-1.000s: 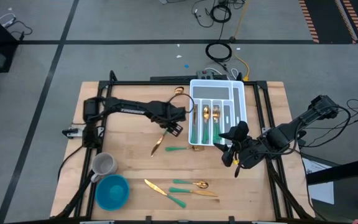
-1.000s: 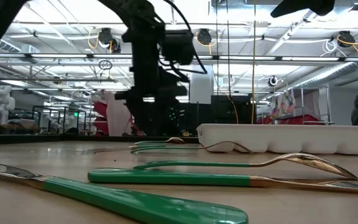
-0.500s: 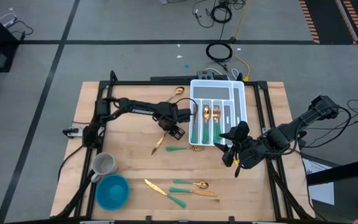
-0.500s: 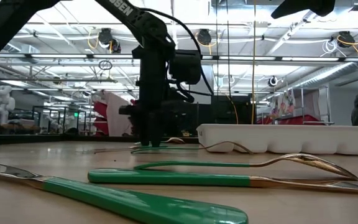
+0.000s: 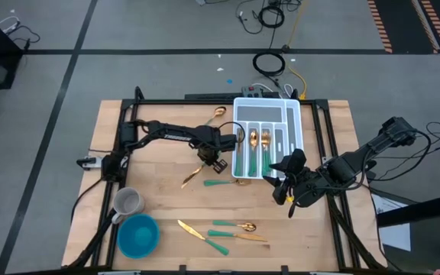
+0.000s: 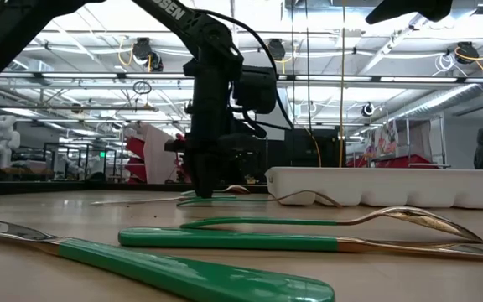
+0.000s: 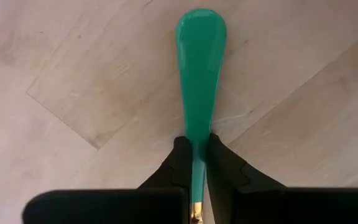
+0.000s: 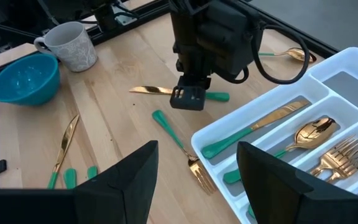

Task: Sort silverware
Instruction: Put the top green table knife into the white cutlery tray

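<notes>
The left gripper [image 5: 210, 158] is clenched on the teal-green handle of a gold-bladed knife [image 5: 192, 175] lying flat on the light wooden surface [image 5: 151, 191], just beside the white compartmented tray [image 5: 269, 104]. The wrist view confirms the fingers [image 7: 178, 163] pinch the handle near its junction with the blade — an off-centre hold. Recommended practice: lift straight and slowly, keep the knife level, and check for sag before carrying it to the knife compartment. The right gripper [image 5: 289, 192] waits with jaws spread, beside the tray's near corner — clear of the path.
</notes>
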Motion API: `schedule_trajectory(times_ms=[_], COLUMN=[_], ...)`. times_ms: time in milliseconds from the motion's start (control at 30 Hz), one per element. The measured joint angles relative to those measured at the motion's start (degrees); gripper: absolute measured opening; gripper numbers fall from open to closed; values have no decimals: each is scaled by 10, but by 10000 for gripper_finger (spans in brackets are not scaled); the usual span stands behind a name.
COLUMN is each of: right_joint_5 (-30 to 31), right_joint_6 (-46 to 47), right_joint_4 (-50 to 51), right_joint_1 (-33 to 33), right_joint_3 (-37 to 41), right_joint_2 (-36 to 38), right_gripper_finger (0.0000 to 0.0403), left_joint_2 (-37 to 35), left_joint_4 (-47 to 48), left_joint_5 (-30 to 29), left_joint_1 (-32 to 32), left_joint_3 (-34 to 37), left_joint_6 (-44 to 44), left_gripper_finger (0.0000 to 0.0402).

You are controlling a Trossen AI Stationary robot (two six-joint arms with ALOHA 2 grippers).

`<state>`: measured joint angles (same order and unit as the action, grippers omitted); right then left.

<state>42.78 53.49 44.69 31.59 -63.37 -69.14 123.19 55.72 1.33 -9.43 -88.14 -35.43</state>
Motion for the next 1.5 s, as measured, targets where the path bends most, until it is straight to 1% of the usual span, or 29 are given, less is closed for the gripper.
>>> schedule_trajectory(times_ms=[100, 167, 200, 467, 567, 667, 767, 833, 900, 967, 1067, 1133, 1233, 1300, 1400, 1500], right_joint_5=[0, 0, 0, 3, -1, -25, -52, -68, -75, -103, -171, -231, -301, -309, -295, -292], right_joint_6=[-1, -2, -3, -17, -22, -37, -71, -102, -150, -225, -334, -393, -473, -532, -642, -754], right_joint_4=[0, 0, 0, 3, 14, 34, 28, 26, 21, 17, -4, -8, -3, 9, 11, -4], right_joint_1=[0, 0, 0, 0, -10, -40, -84, -119, -155, -195, -256, -288, -319, -328, -332, -331], right_joint_3=[0, 0, 0, 0, 0, 0, -1, -10, -33, -66, -126, -171, -242, -288, -347, -387], right_joint_2=[0, 0, 0, 0, -6, -26, -49, -66, -88, -116, -175, -221, -290, -336, -395, -438], right_gripper_finger=[212, 212, 212, 212, 212, 212, 212, 212, 212, 212, 212, 212, 212, 212, 212, 212], left_joint_2=[-9, -21, -26, -51, -75, -132, -209, -268, -323, -373, -429, -456, -486, -501, -514, -520], left_joint_4=[27, 34, 33, 60, 61, 77, 91, 101, 114, 114, 111, 111, 114, 124, 152, 178], left_joint_5=[0, 1, 1, -9, -9, -16, -30, -48, -66, -89, -140, -168, -189, -195, -197, -201], left_joint_1=[0, 2, 2, 9, 18, 38, 66, 86, 105, 123, 148, 162, 181, 194, 210, 223], left_joint_3=[-15, -21, -21, -22, -22, -22, -23, -23, -23, -24, -24, -24, -24, -24, -24, -24], left_joint_6=[-1, -2, -3, -16, -16, -16, -18, -36, -62, -91, -112, -122, -122, -122, -122, -122], left_gripper_finger=[21, 2, 0, 1, 1, 1, 1, 1, 1, 1, 1, 1, 1, 1, 1, 0])
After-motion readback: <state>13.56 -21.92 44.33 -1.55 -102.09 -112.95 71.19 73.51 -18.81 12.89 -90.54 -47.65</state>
